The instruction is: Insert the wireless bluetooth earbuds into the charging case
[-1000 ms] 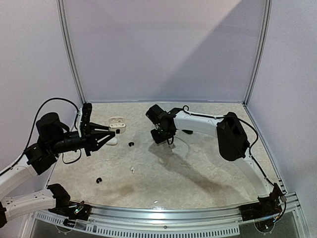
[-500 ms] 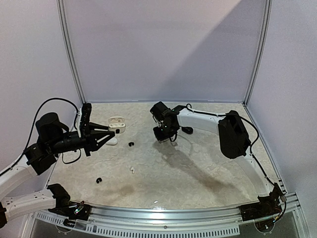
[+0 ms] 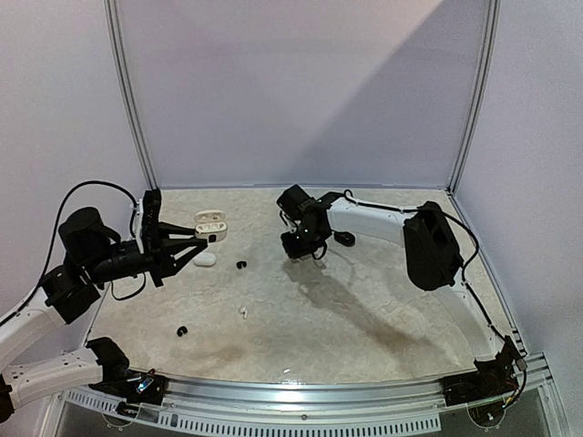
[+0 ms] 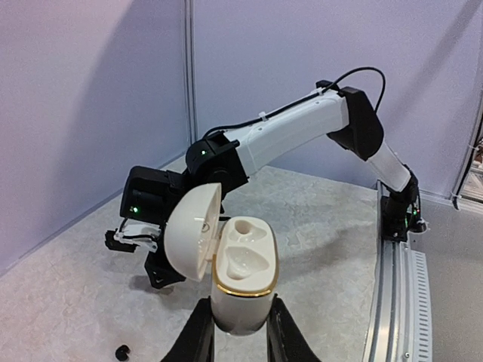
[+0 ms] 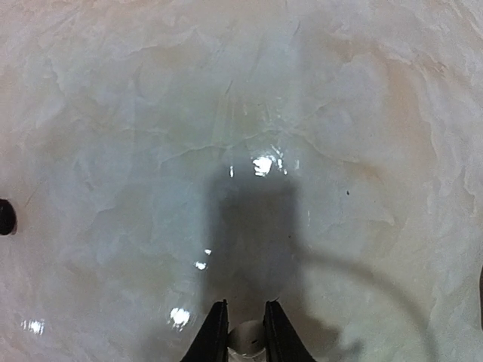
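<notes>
1. Nearest the arm bases, a black earbud [image 3: 182,330] lies on the table [image 3: 383,309], left of centre.
2. A bit further in is a loose white earbud [image 3: 243,311], lying alone.
3. Beyond that is a second black earbud [image 3: 241,265]. Just to its left a closed white case [image 3: 205,259] sits flat on the table.
4. The right gripper [image 5: 243,332] hangs over bare table mid-field, pointing down. Its jaws are nearly together, pinching a small white earbud [image 5: 243,343], of which only a rounded bit shows between the fingers.
5. Just right of that wrist is a small black object [image 3: 344,238] on the table. I can't tell what it is.
6. The left gripper [image 4: 240,328] is clamped on the open charging case [image 4: 241,275], with a finger on each side of its lower body, and holds it up off the table.
7. The case lid [image 4: 195,232] is hinged back to the far side. Two moulded sockets and a gold rim show.
</notes>
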